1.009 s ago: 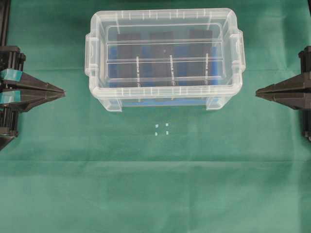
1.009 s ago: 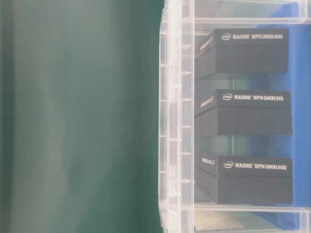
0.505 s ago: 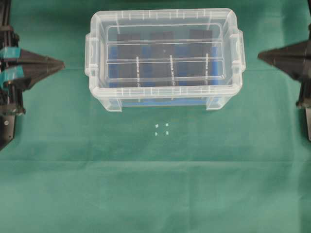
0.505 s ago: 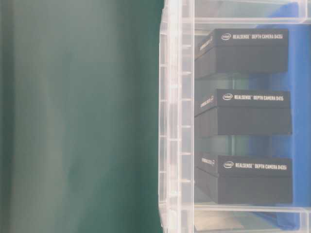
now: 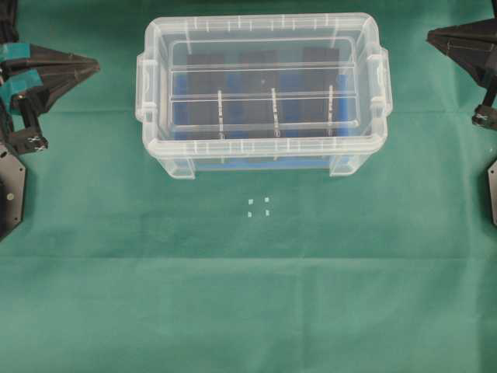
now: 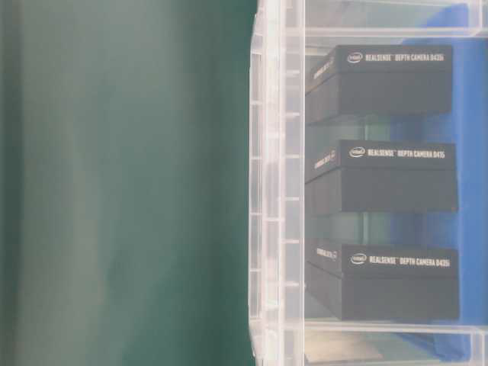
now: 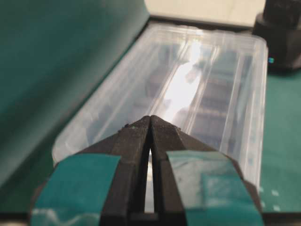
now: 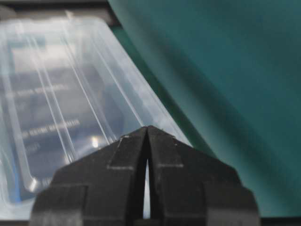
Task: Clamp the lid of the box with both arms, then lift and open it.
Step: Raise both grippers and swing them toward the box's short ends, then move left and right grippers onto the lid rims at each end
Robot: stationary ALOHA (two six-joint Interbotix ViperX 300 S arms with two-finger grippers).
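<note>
Approach step, lid not yet clamped. Lid point(image 5: 264, 78) sits on the box point(image 5: 264, 151) at 12 o'clock on the green cloth point(image 5: 248, 295). Left gripper point(image 5: 92, 66) at 10 o'clock, right gripper point(image 5: 432, 36) at 2 o'clock; both pinched closed, empty, well apart from the box. Next, imo: open jaws, close in on the lid's short ends.

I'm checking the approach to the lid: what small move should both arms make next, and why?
Probably bring both inward toward the lid ends. The left gripper and right gripper, both shut, sit apart from the box, touching nothing.
</note>
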